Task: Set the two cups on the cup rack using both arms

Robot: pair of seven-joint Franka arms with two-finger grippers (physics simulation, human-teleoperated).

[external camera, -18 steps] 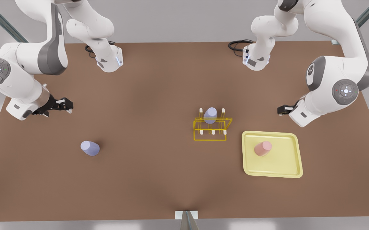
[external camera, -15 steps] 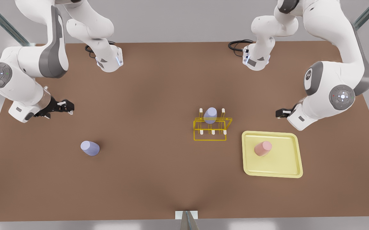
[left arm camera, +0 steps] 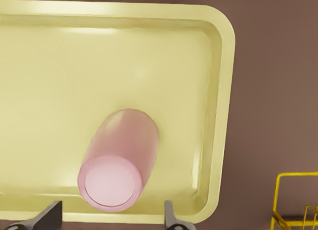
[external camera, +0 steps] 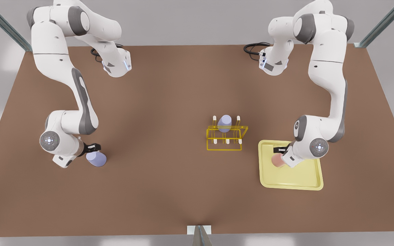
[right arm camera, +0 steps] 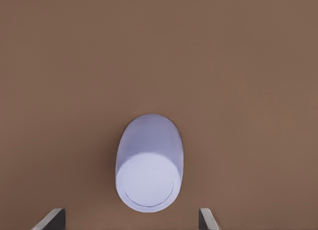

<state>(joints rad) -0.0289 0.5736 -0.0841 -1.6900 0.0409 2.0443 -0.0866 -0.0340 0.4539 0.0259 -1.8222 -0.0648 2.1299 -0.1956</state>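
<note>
Since half a second ago both arms have been brought down from their raised, outward poses towards the two loose cups. The left gripper [external camera: 280, 150] is now set low over the pink cup [external camera: 277, 160], which stands upside down in the far-left part of the yellow tray [external camera: 299, 181] at the front view's right. In the left wrist view the pink cup [left arm camera: 119, 160] is seen between the two spread fingertips [left arm camera: 47, 217], with a gap on each side, so the fingers are parted and nothing is gripped. The right gripper [external camera: 93, 148] has been lowered beside the lavender cup [external camera: 96, 159] on the bare brown table [external camera: 169, 191] at the front view's left. In the right wrist view that cup [right arm camera: 149, 163] is framed by widely spread fingertips [right arm camera: 52, 219], untouched, so this hand is also released. Neither cup has been shifted; both are found where they stood before. The cup rack [external camera: 225, 138] is placed near the middle of the table, just left of the tray and well apart from the lavender cup, and a second lavender cup [external camera: 224, 123] is already seated on its far pegs. The approach is judged nearly complete and the grasp is the next step. Both cups are yet to be lifted, so most of the task is left. Care is likely needed at closing, since the smooth tapered walls could be squeezed out of the pads.
</note>
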